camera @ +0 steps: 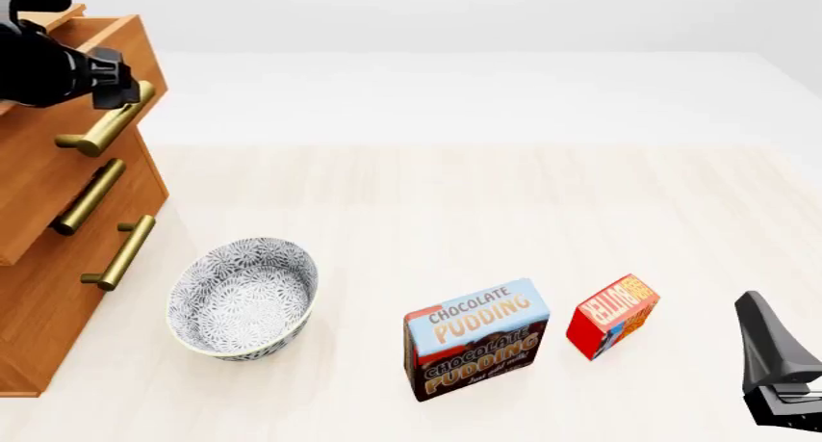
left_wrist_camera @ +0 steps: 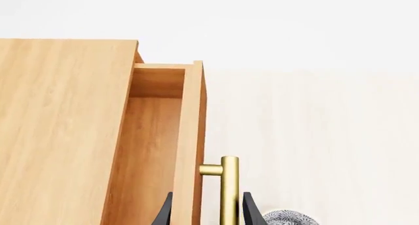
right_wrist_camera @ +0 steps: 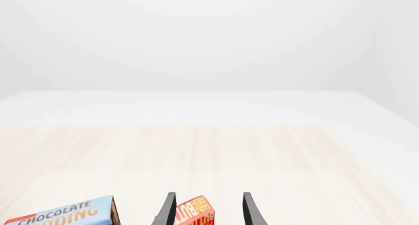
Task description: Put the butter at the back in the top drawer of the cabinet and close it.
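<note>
My right gripper (right_wrist_camera: 205,211) stands jaws apart, lower right, near the red butter (camera: 613,315) box beside glossy "Chocolate Pudding" (camera: 475,339). My left gripper (left_wrist_camera: 207,210) straddles the top drawer (left_wrist_camera: 157,151)'s brass handle (left_wrist_camera: 228,188), upper left.

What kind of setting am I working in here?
Likely a simulated kitchen-style tabletop: a wooden cabinet with drawers, a patterned bowl, and boxed groceries, pudding and butter, on a pale table.
</note>
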Tool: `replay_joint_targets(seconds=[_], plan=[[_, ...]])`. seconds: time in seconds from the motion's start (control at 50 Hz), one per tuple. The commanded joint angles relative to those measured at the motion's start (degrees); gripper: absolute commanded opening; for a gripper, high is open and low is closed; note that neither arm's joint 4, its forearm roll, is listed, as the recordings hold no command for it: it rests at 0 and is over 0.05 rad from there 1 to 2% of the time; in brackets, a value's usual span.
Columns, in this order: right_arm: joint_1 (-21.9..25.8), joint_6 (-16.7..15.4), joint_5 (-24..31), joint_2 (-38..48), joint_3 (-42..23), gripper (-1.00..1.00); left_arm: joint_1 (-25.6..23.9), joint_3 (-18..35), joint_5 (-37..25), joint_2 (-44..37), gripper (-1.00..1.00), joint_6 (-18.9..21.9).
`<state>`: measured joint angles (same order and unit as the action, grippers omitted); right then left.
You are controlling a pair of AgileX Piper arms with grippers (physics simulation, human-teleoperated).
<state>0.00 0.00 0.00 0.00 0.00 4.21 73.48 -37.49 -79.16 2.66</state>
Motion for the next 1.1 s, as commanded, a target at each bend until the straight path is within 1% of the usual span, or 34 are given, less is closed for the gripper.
replay_joint_targets(seconds=[0.02, 1.1], plan=[[0.0, 0.0, 0.0, 0.0, 0.0, 1.0, -1.3, 0.6, -0.4, -0.6, 1.0, 0.2], [0.0, 0.0, 0.0, 0.0, 0.0, 1.0, -8.7, 4.5, -0.2, -4.8, 1.0, -1.0]])
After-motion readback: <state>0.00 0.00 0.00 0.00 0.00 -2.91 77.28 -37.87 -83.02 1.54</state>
